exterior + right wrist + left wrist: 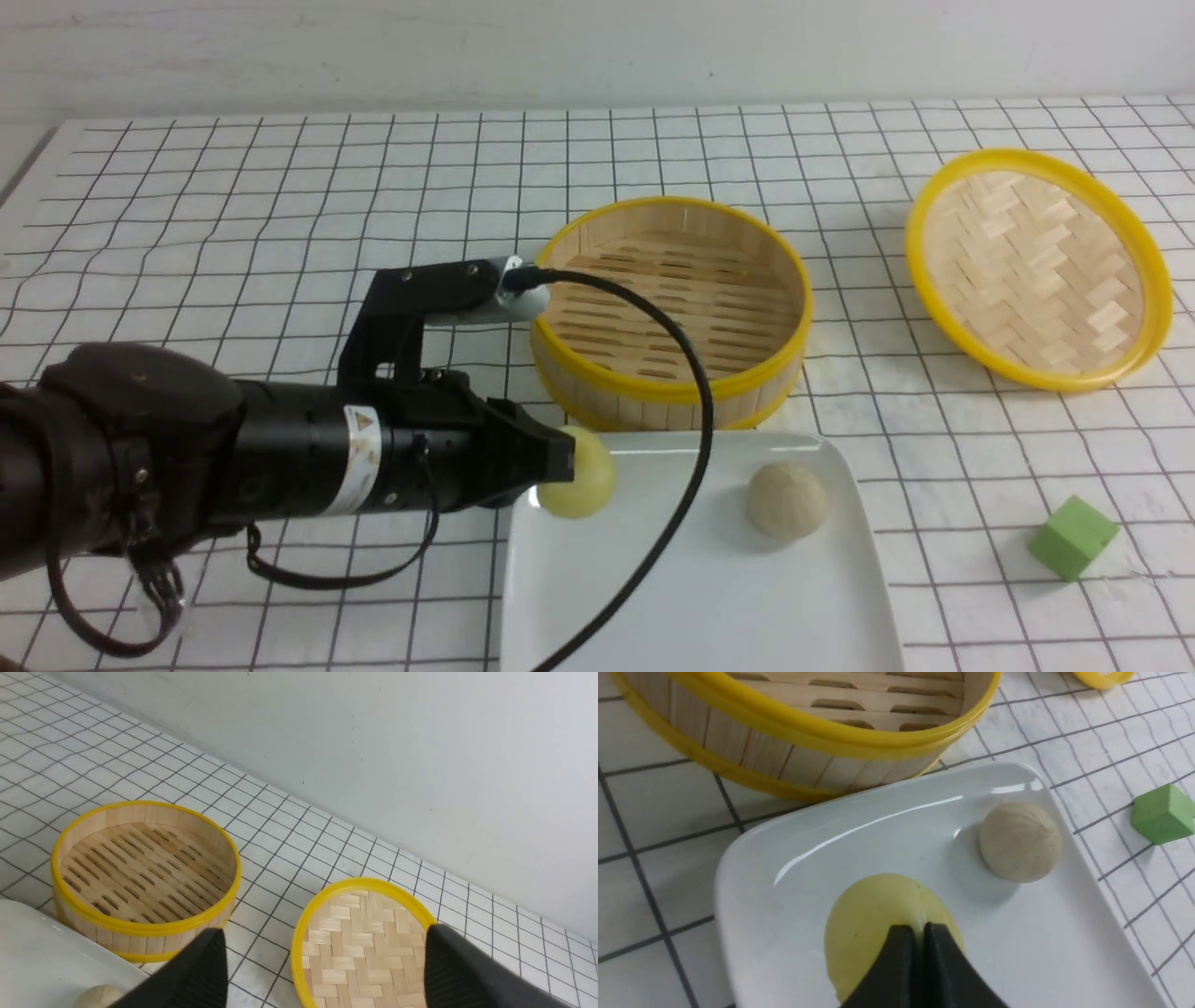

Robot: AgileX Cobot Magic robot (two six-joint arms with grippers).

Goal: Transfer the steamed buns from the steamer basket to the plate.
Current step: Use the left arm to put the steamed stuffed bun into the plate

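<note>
You have two buns in view, and neither is in the basket (pixel 653 388), whose slatted floor lies bare. There is one basket, one plate (pixel 695 597), one lid (pixel 1036 271) and one green cube (pixel 1074 539), all on the grid-lined table (pixel 233 233). Taking the front view as your clock face, the plate sits at 6 o'clock and the basket stands just beyond its far edge, toward 12. The two are so close that you cannot tell whether they touch. The lid lies well apart from the basket at about 2 o'clock, with its woven inside facing up, and the cube rests off the plate at 3 o'clock. The beige bun (pixel 787 499) sits on the plate by itself, toward the 1 o'clock corner. The yellow bun (pixel 577 474) is at the plate's 10 o'clock corner, where your left gripper (pixel 553 462) grasps it. In the left wrist view its fingers (pixel 901 952) are almost together, pinching a fold of the soft dough. You cannot tell whether that bun rests on the plate or hangs just above it. Your right gripper (pixel 324 933) appears only in its own wrist view, with its jaws spread wide and nothing between them. For labels, you have one white sticker (pixel 359 457) on the left arm showing a small warning triangle. Its print is too small to read. One black cable (pixel 691 411) loops from the wrist camera across the basket's near rim and the plate.
</note>
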